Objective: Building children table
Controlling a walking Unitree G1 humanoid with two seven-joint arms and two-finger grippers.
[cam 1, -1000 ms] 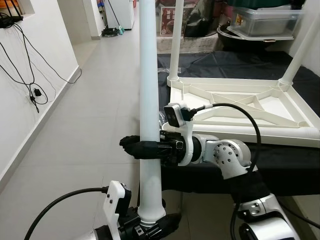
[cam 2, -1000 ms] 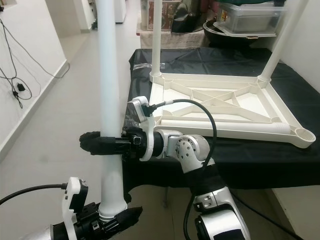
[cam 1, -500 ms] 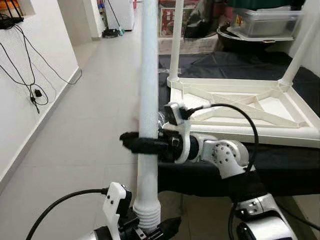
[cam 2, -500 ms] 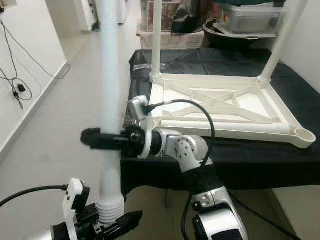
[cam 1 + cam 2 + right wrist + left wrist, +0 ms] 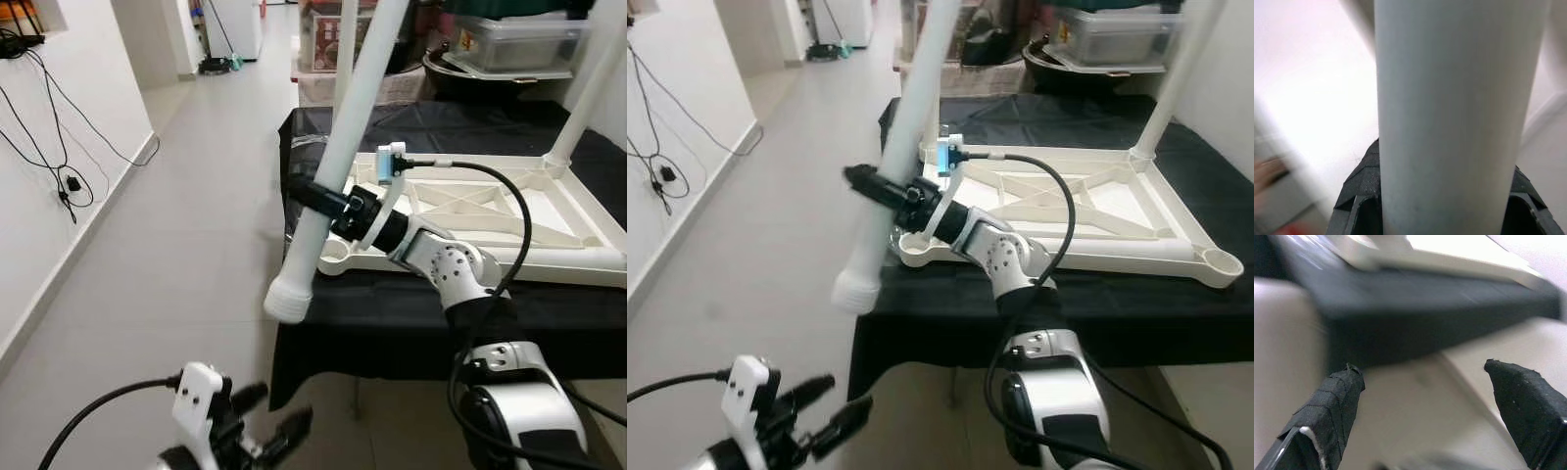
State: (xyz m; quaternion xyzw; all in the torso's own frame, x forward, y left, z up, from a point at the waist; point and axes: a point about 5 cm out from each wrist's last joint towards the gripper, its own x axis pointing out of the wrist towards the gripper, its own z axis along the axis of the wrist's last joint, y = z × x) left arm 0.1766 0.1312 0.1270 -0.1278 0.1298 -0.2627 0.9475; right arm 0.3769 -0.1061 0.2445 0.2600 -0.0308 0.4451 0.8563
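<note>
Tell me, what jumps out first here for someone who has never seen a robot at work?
A long white table leg hangs tilted in the air, clamped by the right gripper just off the near left corner of an upside-down white children's table. That table lies on a black cloth with two legs already standing up at its far corners. Lower down beside the table, the left gripper is open and holds nothing.
</note>
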